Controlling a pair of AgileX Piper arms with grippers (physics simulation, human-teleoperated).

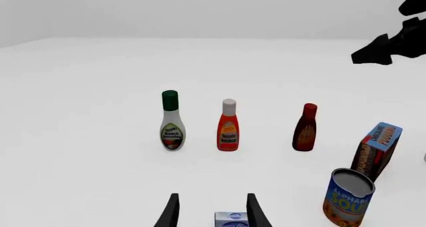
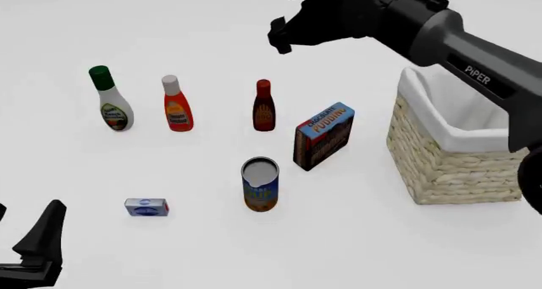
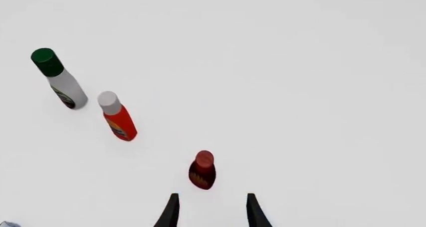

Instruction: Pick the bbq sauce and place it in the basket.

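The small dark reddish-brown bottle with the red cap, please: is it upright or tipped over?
Upright: the dark reddish-brown bottle stands on its base, red cap topmost, on the white table.

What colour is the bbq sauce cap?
Red, on the bbq sauce; the front view shows it best.
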